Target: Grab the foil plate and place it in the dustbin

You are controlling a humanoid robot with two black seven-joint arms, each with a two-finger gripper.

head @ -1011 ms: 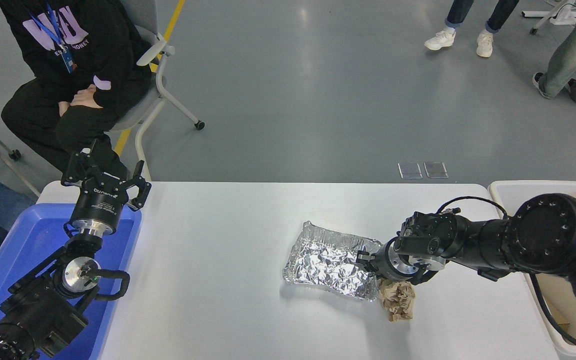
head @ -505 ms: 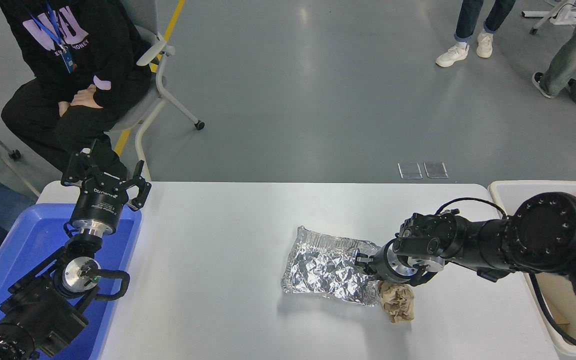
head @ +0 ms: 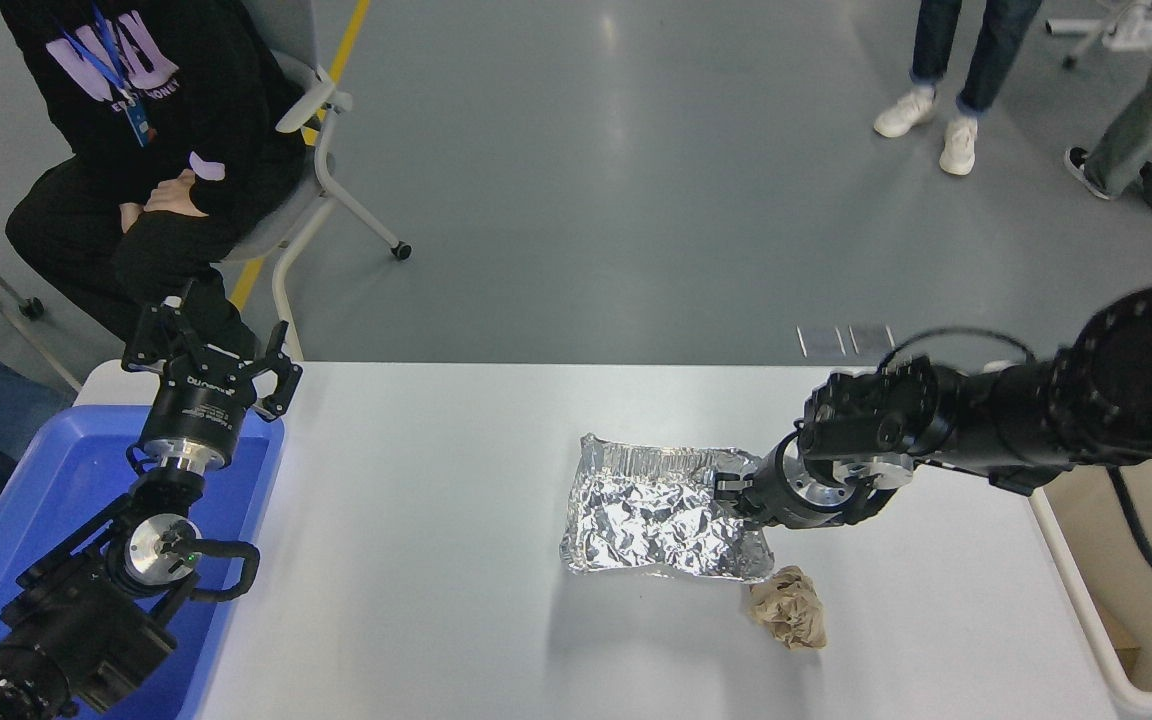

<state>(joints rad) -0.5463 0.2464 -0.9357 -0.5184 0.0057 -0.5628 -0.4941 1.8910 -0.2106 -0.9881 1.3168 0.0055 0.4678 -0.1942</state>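
The right gripper [head: 726, 490] reaches in from the right edge and pinches the right-hand rim of the foil plate [head: 656, 520], its black fingers closed onto the crinkled silver edge. The plate is held in the air above the middle of the white table [head: 436, 600], lifted clear of it, with a soft shadow showing under its near edge on the tabletop. Just beside its near right corner lies a small crumpled brown paper ball [head: 789, 608], apart from the foil and resting on the table. The dustbin [head: 1086, 620] stands off the table's right end, its white rim and cream inside showing at the lower right, partly hidden by the right arm. The left gripper [head: 208, 345] is parked at the lower left above the far end of a blue plastic tub [head: 46, 500], its fingers spread apart and holding nothing. A person in black clothes [head: 136, 130] sits on a chair beyond the table's far left corner, hands folded in the lap, and the legs of other people [head: 966, 70] show at the top right on the grey floor
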